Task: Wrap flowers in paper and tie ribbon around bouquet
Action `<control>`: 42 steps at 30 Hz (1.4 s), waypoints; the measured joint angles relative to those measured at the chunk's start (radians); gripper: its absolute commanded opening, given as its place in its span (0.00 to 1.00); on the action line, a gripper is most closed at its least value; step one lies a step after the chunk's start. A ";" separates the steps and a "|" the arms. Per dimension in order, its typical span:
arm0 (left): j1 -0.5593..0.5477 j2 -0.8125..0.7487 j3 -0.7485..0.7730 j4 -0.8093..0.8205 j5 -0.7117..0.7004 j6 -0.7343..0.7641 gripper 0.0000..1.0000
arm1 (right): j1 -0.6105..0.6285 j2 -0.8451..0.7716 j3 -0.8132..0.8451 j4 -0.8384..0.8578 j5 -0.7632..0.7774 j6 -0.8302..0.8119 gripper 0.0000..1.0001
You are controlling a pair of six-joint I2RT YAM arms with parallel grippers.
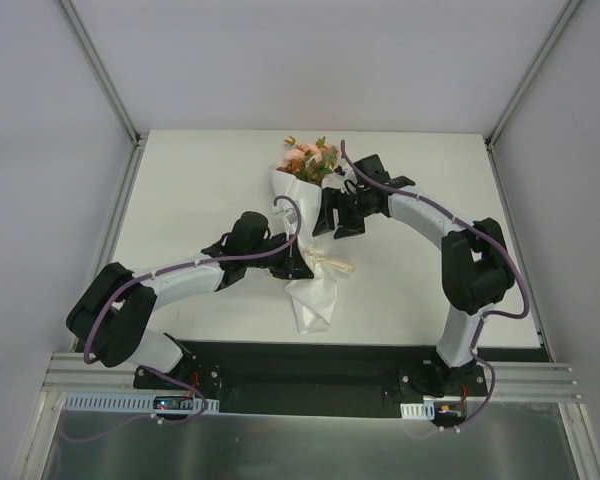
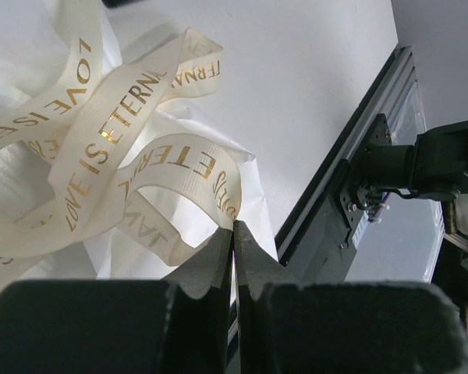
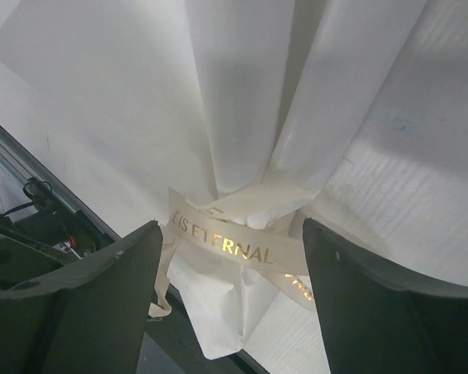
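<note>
Because the left end effector (image 2: 234, 234) has its fingers pressed together on a free end of the ribbon (image 2: 101, 132), the cream band with gold lettering rises from the pinch in slack loops. This looks like a hold meant to draw the tie tight. The bouquet (image 1: 292, 185) lies on the table (image 1: 200, 190) between the two arms, with the flowers (image 1: 310, 158) toward the far edge. The paper (image 3: 242, 93) is gathered into folds at a narrow waist, where the ribbon crosses it. The right end effector (image 3: 230, 234) hangs over that waist with its fingers spread wide on either side, gripping nothing. I judge it is placed there to steady the wrap or take up ribbon. The tie looks loose, not yet finished.
</note>
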 measured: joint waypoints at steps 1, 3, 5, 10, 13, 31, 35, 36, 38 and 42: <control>0.000 0.000 0.000 0.000 0.000 -0.002 0.01 | -0.006 0.006 -0.005 0.015 -0.015 -0.001 0.73; 0.006 0.000 0.000 -0.001 0.000 -0.006 0.01 | -0.022 0.028 -0.008 0.056 -0.042 -0.006 0.70; 0.006 0.000 0.000 -0.001 0.000 -0.012 0.01 | -0.033 0.050 -0.008 0.085 -0.061 -0.008 0.69; 0.018 0.000 0.000 -0.001 0.001 -0.020 0.01 | -0.040 0.100 -0.008 0.125 -0.109 -0.009 0.72; 0.026 0.000 0.000 -0.002 0.002 -0.022 0.01 | -0.036 0.111 -0.008 0.130 -0.125 -0.015 0.69; 0.052 0.000 0.002 -0.002 0.006 -0.026 0.01 | -0.030 0.029 -0.058 0.140 -0.151 -0.011 0.33; 0.052 0.000 0.002 -0.002 0.006 -0.029 0.01 | -0.028 -0.001 -0.061 0.140 -0.162 -0.006 0.02; 0.052 0.000 0.002 -0.002 0.007 -0.030 0.01 | -0.027 -0.002 -0.063 0.141 -0.169 -0.005 0.00; 0.052 0.000 0.002 -0.001 0.010 -0.033 0.01 | -0.025 -0.002 -0.064 0.142 -0.179 0.001 0.00; 0.052 0.000 0.002 0.005 0.021 -0.041 0.01 | -0.007 -0.001 -0.068 0.140 -0.185 0.008 0.24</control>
